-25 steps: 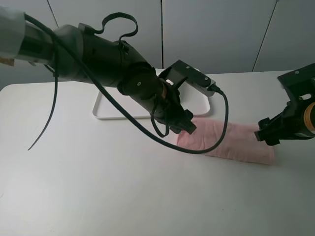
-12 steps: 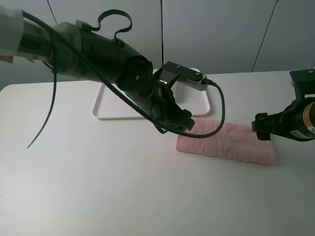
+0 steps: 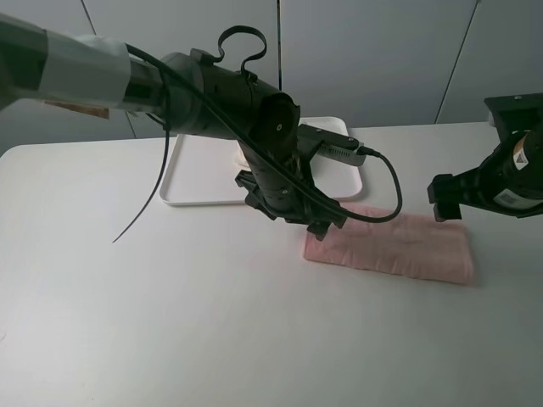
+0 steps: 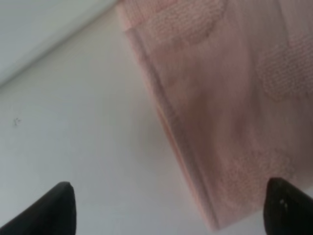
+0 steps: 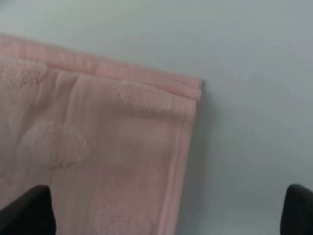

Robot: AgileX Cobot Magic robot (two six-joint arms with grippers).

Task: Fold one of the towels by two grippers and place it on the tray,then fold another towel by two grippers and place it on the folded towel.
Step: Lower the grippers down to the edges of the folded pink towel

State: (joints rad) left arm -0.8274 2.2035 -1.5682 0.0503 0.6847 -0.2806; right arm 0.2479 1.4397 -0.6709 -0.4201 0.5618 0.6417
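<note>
The pink towel [image 3: 399, 246] lies folded into a long strip on the table, just in front of the tray's right corner. My left gripper [image 3: 321, 225] hovers over its left end, jaws wide open and empty. The left wrist view shows that folded towel edge [image 4: 220, 98] between the spread fingertips [image 4: 58, 205]. My right gripper [image 3: 444, 209] hangs open just above the strip's far right corner. The right wrist view looks down on that corner [image 5: 98, 147]. The white tray [image 3: 191, 182] sits behind. A sliver of the cream towel [image 3: 243, 158] shows on it, mostly hidden by the left arm.
The bulky left arm [image 3: 221, 93] and its looping black cable [image 3: 382, 182] stretch over the tray and the towel's left part. The right arm's body [image 3: 513, 165] stands at the right edge. White table [image 3: 170, 322] spreads in front of the towel.
Both grippers have let go of the pink towel's ends, jaws opening fully. The left arm has swung and turned over the tray. The towel has settled flat.
</note>
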